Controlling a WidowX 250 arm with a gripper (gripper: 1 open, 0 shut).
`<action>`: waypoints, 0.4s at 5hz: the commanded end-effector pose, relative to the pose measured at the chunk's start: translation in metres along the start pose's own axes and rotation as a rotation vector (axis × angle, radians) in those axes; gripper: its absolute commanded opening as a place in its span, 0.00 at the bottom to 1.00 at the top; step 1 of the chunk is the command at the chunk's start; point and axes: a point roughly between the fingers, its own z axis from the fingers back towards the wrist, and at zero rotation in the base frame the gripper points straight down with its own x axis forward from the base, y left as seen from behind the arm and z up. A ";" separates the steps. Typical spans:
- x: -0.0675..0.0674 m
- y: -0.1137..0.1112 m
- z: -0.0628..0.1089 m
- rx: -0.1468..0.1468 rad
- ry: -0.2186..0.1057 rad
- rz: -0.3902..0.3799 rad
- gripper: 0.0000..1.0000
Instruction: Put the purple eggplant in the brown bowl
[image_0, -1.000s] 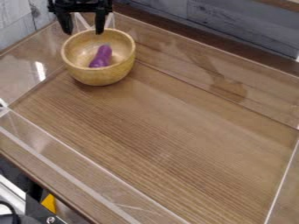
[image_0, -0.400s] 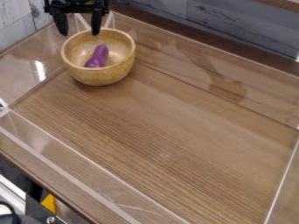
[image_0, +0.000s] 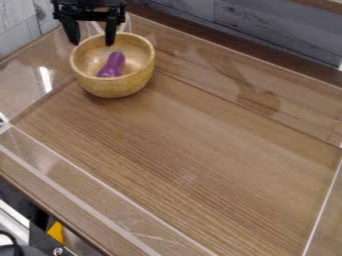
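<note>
My gripper (image_0: 88, 34) hangs at the top left, pointing down just over the far rim of the brown bowl (image_0: 134, 80), jaws spread apart, nothing between them. The purple eggplant (image_0: 114, 65) lies inside the bowl, free of my fingers. The bowl sits on the wooden table (image_0: 201, 160).

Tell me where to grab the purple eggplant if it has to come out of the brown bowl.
Grip the purple eggplant across its middle, from straight above. It lies lengthwise inside the brown bowl, whose thick walls likely block any sideways approach.
</note>
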 end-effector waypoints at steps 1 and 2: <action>0.007 0.004 0.012 0.003 -0.055 -0.029 1.00; 0.006 0.001 0.005 0.011 -0.050 -0.017 1.00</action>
